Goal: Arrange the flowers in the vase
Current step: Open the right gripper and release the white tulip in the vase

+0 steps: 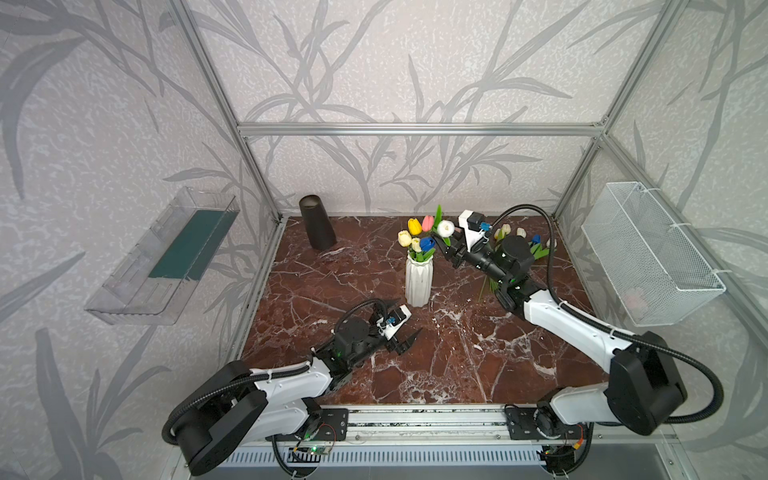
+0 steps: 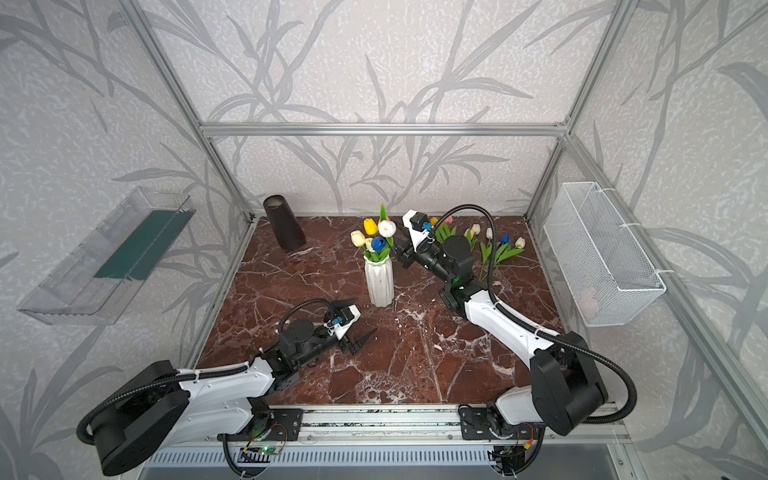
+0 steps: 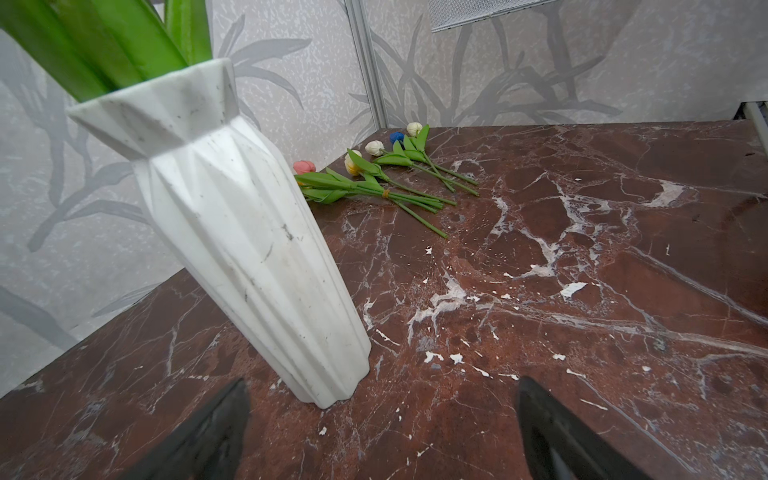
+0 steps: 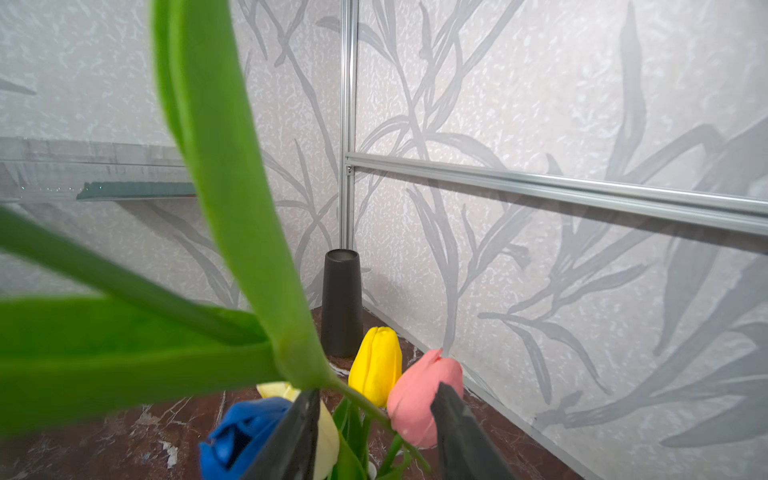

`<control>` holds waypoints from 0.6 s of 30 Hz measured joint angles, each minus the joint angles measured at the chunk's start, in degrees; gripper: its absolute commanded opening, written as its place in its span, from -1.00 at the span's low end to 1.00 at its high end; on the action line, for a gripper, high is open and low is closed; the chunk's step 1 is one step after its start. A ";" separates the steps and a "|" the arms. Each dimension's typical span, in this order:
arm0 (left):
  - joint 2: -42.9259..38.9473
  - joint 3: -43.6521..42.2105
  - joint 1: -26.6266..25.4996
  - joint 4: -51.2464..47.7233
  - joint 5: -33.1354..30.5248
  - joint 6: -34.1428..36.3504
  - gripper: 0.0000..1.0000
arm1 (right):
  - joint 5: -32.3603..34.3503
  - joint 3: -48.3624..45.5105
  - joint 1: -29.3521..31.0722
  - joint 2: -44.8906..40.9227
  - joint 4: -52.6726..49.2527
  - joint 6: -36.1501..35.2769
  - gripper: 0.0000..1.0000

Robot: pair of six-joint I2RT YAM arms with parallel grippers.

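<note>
My right claw is parted, tulip stem loose between the fingers, left claw wide open by the vase.

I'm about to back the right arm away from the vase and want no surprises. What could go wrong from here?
1. The right gripper stands open around a leafy stem, close beside the pink tulip. Pulling back could snag a leaf and drag a flower out.
2. The vase is tall and narrow. The left gripper sits open near its base without touching it, so nothing braces the vase and a snag could tip it.
</note>
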 measured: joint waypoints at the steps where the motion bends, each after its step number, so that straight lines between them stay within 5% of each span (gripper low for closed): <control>1: -0.37 0.00 0.00 0.11 -1.07 -0.42 0.99 | 0.31 -0.39 -0.15 -0.96 -0.33 0.00 -0.18; 18: -2.10 5.22 0.02 1.14 -8.35 1.03 0.98 | -3.15 -0.48 -3.30 0.98 -4.50 1.81 -0.74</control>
